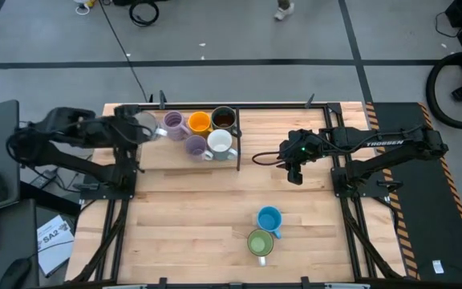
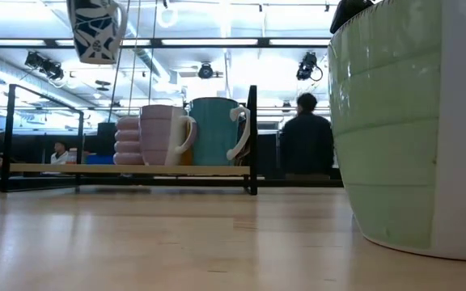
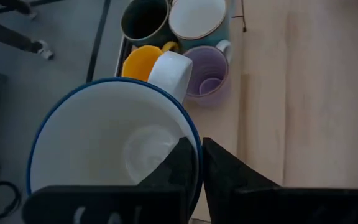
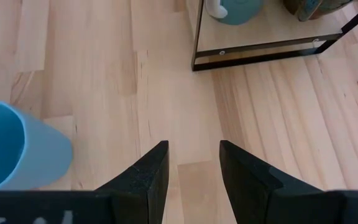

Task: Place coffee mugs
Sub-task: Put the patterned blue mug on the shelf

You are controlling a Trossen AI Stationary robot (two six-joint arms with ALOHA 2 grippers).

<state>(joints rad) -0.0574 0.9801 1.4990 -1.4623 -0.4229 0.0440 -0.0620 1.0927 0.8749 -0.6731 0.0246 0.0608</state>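
My left gripper (image 1: 139, 127) is shut on the white mug with the blue pattern (image 2: 95, 28), held high over the rack's left end. In the left wrist view (image 3: 199, 168) I look down into its white inside. On the black-framed rack (image 1: 238, 154) stand two purple mugs (image 1: 175, 123) (image 1: 196, 146), an orange (image 1: 199, 122), a dark grey (image 1: 224, 118) and a white mug (image 1: 220, 143). The blue mug (image 1: 269, 218) and the green mug (image 1: 261, 242) stand on the table near its front edge. My right gripper (image 1: 295, 170) is open and empty to the right of the rack, over bare table. My left gripper pinches the patterned mug's blue rim (image 3: 195, 140), one finger (image 3: 178, 163) inside the mug and one (image 3: 225, 177) outside its wall. The fingers come from above, pointing down. The mug hangs upright, mouth up, lifted well clear of the rack and table.
The green mug (image 2: 403, 121) stands right in front of the low camera and fills its right side. The blue mug (image 4: 14, 152) lies to one side of my right gripper (image 4: 191, 168). Bare wood lies between the rack and the two front mugs. People show in the room behind.
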